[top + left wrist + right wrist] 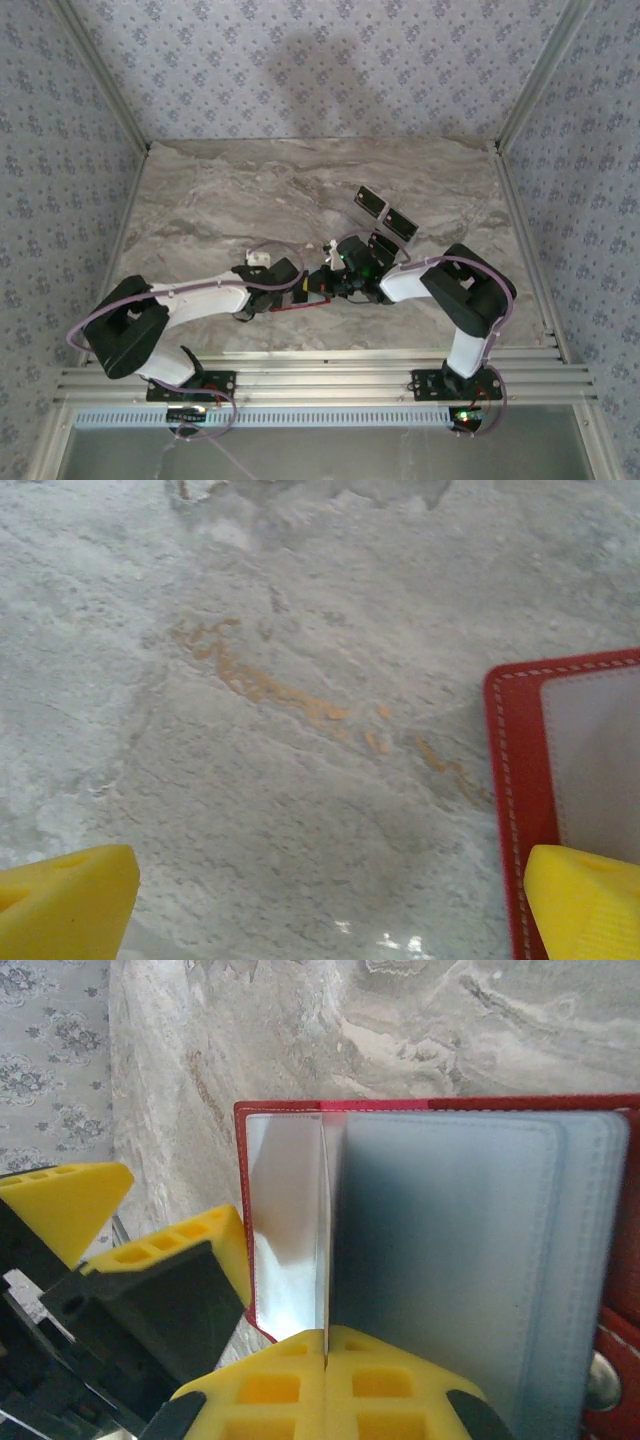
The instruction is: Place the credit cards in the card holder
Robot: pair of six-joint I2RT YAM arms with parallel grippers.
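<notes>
My card holder (450, 1260) lay open on the table, close to the near edge and about midway along it. It was red with white stitching round its rim, clear plastic sleeves inside and a metal snap on a tab at one side. One sleeve leaf stood up on edge, pinched in my right gripper (325, 1355). Three glossy black credit cards (370, 203) lay flat and askew right of the table's centre, just beside each other, apart from the holder.
</notes>
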